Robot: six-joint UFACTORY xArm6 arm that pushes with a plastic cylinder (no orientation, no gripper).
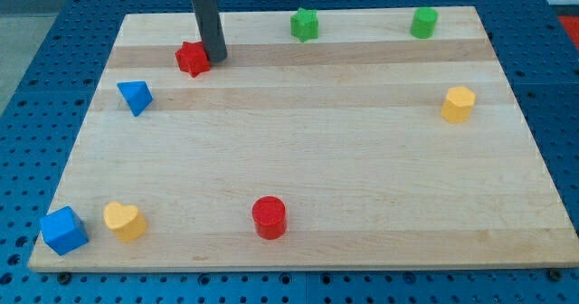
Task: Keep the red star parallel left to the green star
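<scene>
Board (298, 159): light wood, on blue pegboard base (36, 78).

Landmark: red star (192, 58), near board's top-left.

- Rod (207, 19): dark, near-upright, enters from view's top, leans slightly. No fingers or jaws on this arm, so nothing to open or close; bare rod only.
- My tip (214, 56): just right of red star, touching or nearly touching its right edge; can't tell which.
- Green star (305, 23): right of red star and a bit higher, near top edge. Clear gap between the two.
- Green cylinder (423, 22): far right of red star, same row as green star.
- Blue pyramid-like block (135, 97): below-left of red star, near.
- Yellow block, hexagonal-looking (458, 104): far right, slightly lower.
- Red cylinder (269, 217): well below, a bit right.
- Yellow heart (124, 221): well below, left.
- Blue cube (64, 231): far below-left, at board's corner, just beside yellow heart.
</scene>
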